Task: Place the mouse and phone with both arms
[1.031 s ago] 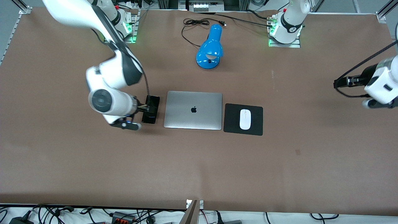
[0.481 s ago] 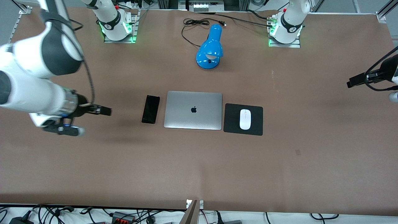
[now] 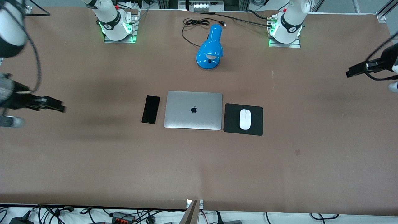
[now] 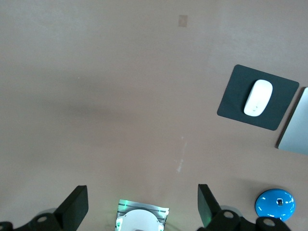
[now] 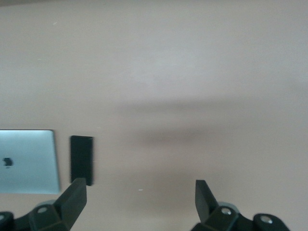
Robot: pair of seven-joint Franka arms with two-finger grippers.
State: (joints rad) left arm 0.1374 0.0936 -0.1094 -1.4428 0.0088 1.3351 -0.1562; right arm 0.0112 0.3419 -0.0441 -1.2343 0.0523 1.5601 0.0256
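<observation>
The white mouse (image 3: 245,119) lies on a black mouse pad (image 3: 256,124) beside the laptop, toward the left arm's end; it also shows in the left wrist view (image 4: 258,97). The black phone (image 3: 150,109) lies flat beside the laptop toward the right arm's end, and shows in the right wrist view (image 5: 81,159). My right gripper (image 3: 57,105) is open and empty, up over the table at the right arm's end. My left gripper (image 3: 353,71) is open and empty, up over the left arm's end. Both hold nothing.
A closed silver laptop (image 3: 193,110) lies between phone and mouse pad. A blue desk lamp (image 3: 210,48) with a black cord lies near the arm bases. The brown table (image 3: 199,168) is bare nearer the front camera.
My right gripper has left the phone lying beside the laptop and pulled away to the right arm's end of the table. My left gripper has drawn slightly outward. Phone and mouse have not moved.
</observation>
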